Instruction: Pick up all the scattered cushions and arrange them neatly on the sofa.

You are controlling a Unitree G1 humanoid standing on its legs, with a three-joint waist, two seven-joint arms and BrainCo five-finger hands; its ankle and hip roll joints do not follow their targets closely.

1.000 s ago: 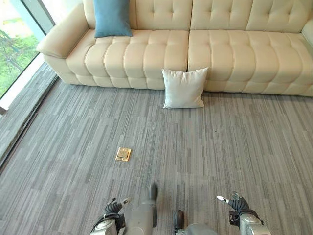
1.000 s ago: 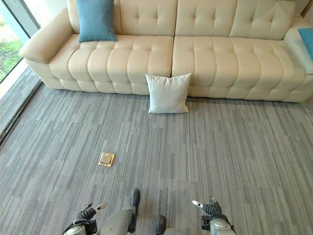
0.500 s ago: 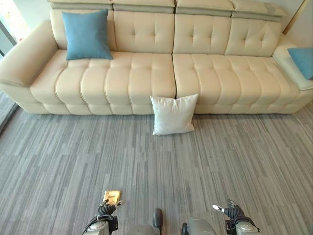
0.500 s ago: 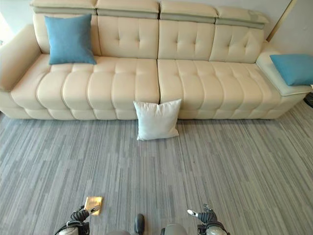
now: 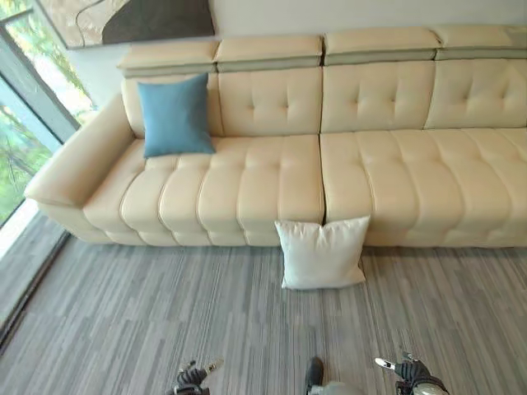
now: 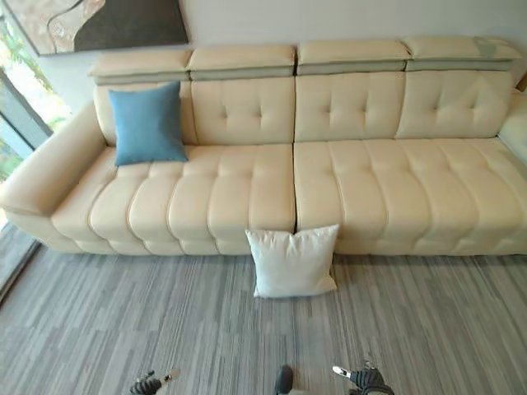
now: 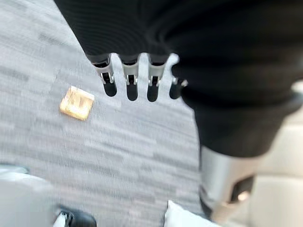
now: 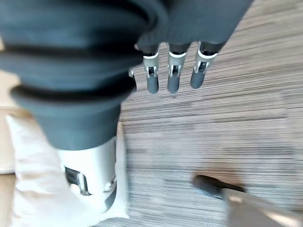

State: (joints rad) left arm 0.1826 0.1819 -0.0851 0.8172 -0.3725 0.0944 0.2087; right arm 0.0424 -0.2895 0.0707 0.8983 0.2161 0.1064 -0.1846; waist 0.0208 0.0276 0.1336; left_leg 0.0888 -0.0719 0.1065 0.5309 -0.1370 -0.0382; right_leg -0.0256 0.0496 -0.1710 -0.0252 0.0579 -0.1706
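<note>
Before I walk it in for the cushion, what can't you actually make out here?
- Sofa: its right end runs off the eye views' edge, so any cushion there is unseen.
- White cushion: leans on the sofa front; its back is hidden.
- Left hand, right hand: fingers straight, holding nothing; thumbs in plain view.

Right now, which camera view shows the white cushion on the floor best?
The right eye view: the whole white cushion leans upright against the front of the cream sofa, near the picture's middle. The left eye view also shows it whole. The right wrist view shows part of it; the left wrist view shows a corner.
</note>
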